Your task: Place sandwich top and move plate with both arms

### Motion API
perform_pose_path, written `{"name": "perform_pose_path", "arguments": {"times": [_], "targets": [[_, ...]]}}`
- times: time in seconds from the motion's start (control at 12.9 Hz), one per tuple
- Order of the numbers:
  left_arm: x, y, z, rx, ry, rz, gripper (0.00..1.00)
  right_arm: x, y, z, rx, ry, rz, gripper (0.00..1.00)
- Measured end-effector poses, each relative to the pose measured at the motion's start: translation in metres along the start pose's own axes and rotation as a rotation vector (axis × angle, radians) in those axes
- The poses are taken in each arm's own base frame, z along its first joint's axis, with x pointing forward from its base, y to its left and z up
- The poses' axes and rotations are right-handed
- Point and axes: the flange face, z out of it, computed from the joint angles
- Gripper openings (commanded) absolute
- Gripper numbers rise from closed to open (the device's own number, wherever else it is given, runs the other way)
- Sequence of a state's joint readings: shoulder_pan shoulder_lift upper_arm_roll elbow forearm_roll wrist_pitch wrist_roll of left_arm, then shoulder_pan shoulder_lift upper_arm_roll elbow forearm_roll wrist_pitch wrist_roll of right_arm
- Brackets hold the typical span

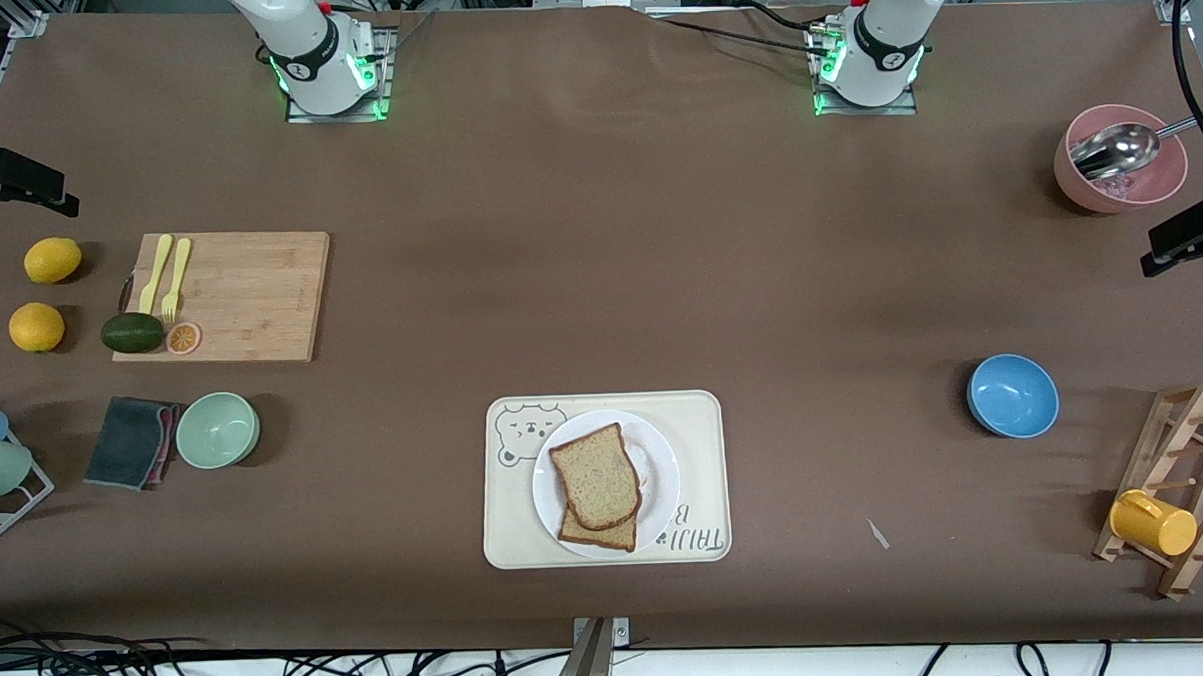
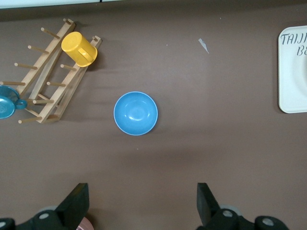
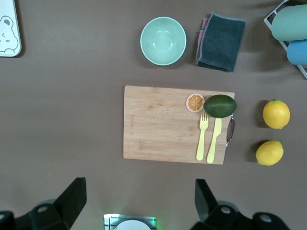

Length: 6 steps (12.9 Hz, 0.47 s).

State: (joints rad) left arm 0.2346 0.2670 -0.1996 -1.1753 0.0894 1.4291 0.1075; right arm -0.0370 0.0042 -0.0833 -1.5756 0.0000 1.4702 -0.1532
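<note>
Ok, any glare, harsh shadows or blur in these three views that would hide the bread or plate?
Front view: even light, soft shadows, the bread and plate sharp; only the metal scoop in the pink bowl glints. Left wrist view: clear, blue bowl with mild sheen, tray cut by the frame edge. Right wrist view: crisp, cutting board evenly lit.

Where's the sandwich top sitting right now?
In the front view, the sandwich top lies on the darker slice on the plate, which sits on the bear-printed tray mid-table, near the camera-side edge.
</note>
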Motion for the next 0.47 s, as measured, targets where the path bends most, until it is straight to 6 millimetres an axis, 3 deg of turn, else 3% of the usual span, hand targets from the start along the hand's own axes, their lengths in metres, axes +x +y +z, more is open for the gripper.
{"name": "perform_pose_path", "arguments": {"times": [0.16, 0.47], "targets": [[-0.011, 0.003, -0.008, 0.002, -0.019, 0.03, 0.9, 0.0, 0.0, 0.0, 0.0, 0.0, 0.0, 1.0], [-0.041, 0.022, 0.002, 0.023, -0.054, 0.082, 0.93, 0.0, 0.0, 0.0, 0.0, 0.0, 0.0, 1.0]]}}
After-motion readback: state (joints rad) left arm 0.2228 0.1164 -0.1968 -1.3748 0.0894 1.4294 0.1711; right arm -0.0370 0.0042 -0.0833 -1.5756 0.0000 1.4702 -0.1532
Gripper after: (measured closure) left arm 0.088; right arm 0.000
